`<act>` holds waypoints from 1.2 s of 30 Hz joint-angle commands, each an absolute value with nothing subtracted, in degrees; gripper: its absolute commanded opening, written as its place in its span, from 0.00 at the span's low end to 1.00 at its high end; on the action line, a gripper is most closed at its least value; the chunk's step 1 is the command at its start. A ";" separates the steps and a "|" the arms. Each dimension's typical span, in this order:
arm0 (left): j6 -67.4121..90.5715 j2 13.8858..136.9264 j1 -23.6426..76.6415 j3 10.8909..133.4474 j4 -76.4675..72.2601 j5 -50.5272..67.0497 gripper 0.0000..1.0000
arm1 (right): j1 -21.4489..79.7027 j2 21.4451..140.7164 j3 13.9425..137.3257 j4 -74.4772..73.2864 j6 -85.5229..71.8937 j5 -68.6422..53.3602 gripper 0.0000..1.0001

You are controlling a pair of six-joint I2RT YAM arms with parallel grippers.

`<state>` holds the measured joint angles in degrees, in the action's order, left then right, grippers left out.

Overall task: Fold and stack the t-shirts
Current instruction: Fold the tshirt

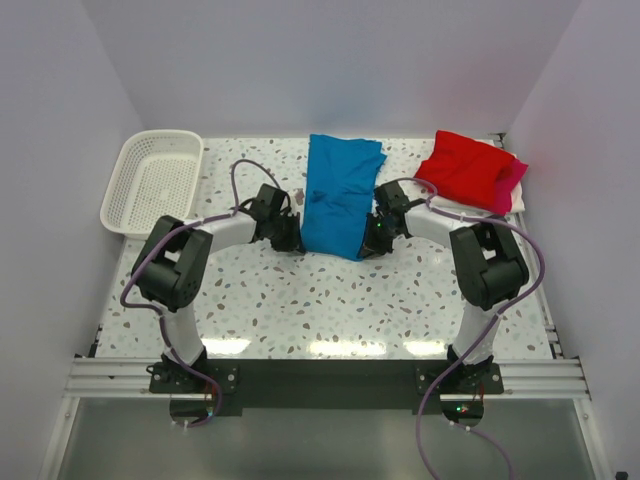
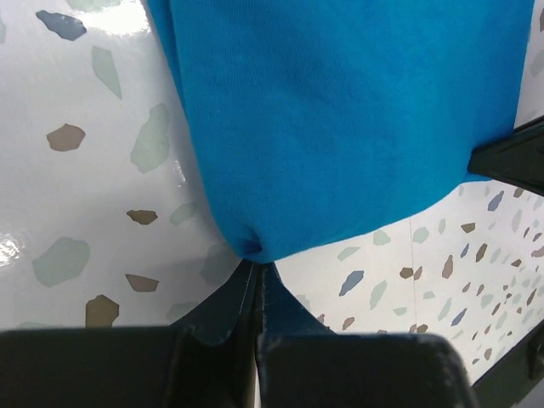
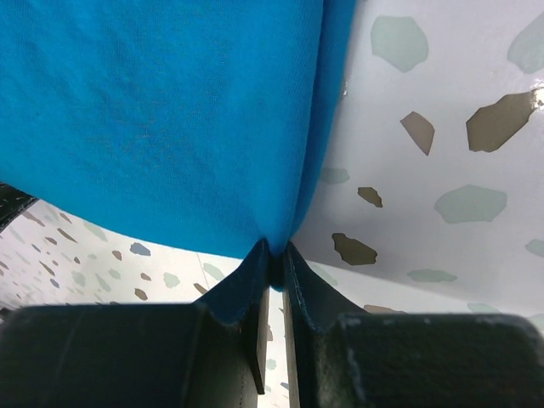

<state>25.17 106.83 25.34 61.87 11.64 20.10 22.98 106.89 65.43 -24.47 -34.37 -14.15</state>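
A bright blue t-shirt (image 1: pixel 340 192) lies folded into a long strip at the table's middle back. My left gripper (image 1: pixel 296 241) is shut on its near left corner. In the left wrist view the fingertips (image 2: pixel 257 265) pinch the blue cloth (image 2: pixel 340 110). My right gripper (image 1: pixel 367 246) is shut on the near right corner. The right wrist view shows blue cloth (image 3: pixel 161 110) bunched between its fingertips (image 3: pixel 274 253). A folded red t-shirt (image 1: pixel 466 166) rests on a magenta-pink t-shirt (image 1: pixel 508 186) at the back right.
A white mesh basket (image 1: pixel 153 182) stands at the back left. White walls close in the speckled table (image 1: pixel 320 300) on three sides. The arms' mounting rail (image 1: pixel 320 378) runs along the near edge.
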 commanded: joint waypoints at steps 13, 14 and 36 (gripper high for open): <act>18.11 103.97 25.75 62.84 8.61 13.36 0.54 | 23.38 106.17 64.42 -26.81 -32.87 -14.33 0.12; 17.93 104.32 25.75 63.36 8.53 13.79 0.54 | 23.29 106.26 64.34 -26.81 -32.87 -14.33 0.12; 18.37 101.42 25.75 58.62 1.58 19.07 0.52 | 23.38 106.96 64.78 -27.25 -32.61 -14.76 0.12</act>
